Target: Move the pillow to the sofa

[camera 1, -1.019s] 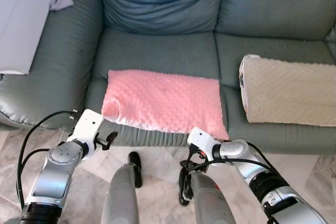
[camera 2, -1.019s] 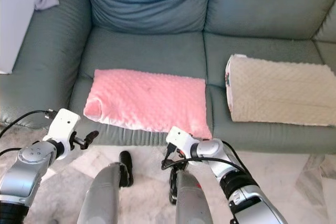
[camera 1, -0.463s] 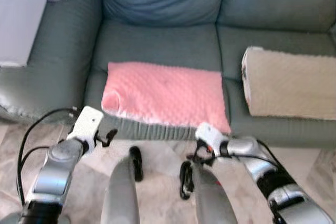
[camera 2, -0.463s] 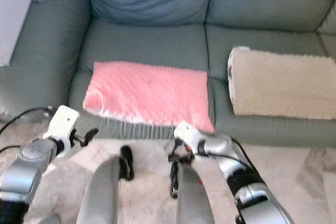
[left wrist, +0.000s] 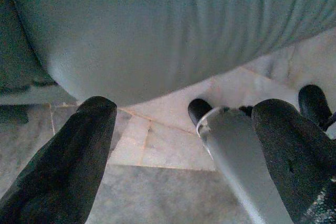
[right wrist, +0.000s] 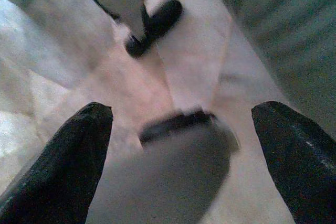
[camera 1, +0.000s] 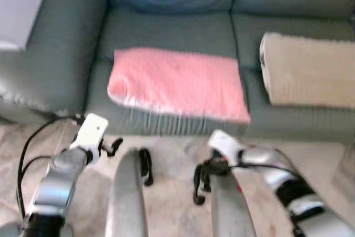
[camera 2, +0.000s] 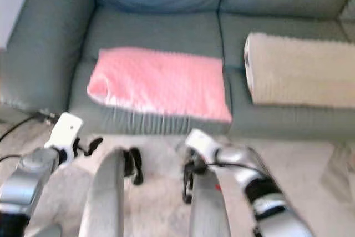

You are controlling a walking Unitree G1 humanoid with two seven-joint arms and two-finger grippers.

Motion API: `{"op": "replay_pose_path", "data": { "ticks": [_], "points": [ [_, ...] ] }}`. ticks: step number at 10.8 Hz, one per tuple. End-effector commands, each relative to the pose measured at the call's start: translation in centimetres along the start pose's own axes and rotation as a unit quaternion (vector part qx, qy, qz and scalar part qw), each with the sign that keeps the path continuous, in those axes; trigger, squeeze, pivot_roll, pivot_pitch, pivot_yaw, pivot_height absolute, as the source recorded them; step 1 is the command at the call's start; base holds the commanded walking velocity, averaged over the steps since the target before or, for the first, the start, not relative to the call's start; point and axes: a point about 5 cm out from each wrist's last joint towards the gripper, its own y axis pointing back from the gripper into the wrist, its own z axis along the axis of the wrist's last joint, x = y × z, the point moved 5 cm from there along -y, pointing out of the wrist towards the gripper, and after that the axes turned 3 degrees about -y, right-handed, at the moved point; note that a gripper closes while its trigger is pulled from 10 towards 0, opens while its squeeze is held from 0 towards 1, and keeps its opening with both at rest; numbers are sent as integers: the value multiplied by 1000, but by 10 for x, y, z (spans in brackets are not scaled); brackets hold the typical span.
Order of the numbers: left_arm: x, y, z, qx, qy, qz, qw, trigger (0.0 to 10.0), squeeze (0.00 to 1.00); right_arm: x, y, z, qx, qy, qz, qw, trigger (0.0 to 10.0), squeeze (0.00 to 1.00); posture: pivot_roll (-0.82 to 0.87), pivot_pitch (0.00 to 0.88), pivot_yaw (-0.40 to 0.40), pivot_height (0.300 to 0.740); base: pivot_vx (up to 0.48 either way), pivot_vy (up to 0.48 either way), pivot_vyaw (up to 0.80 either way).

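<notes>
since the earlier frame camera view shifts back, blurred; pink pillow [camera 1: 177, 83] lies on sofa [camera 1: 166, 31] seat. left tool [left wrist: 184, 156] and right tool [right wrist: 181, 156] gape wide, empty. risk: front edge overhang lets pillow slide off.

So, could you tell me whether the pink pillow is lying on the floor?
No, the pink pillow lies flat on the sofa seat cushion.

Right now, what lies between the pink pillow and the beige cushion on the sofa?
In the left eye view, bare grey-green sofa seat, with the seam between its two cushions, separates the pink dimpled pillow from the beige textured cushion.
</notes>
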Motion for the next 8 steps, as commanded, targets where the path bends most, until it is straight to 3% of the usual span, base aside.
{"op": "replay_pose_path", "data": {
  "ticks": [1,2,4,8],
  "points": [
    [-2,2,-5,5,10,-3,1000,10000,0,-3,3,-13,16,-3,-11,1000,10000,0,67,410,3,641,0,0,0],
    [-4,1,2,-8,37,-6,999,10000,0,-16,9,-15,17,-5,-40,999,10000,0,66,409,3,641,0,0,0],
    [-4,-1,4,-12,29,-6,999,10000,0,-22,8,-6,-7,0,-70,998,10000,0,70,405,6,641,0,0,0],
    [3,-5,6,-19,31,9,999,10000,0,-12,-4,7,-53,-1,-82,995,10000,0,74,357,5,641,0,0,0]
  ]
}}
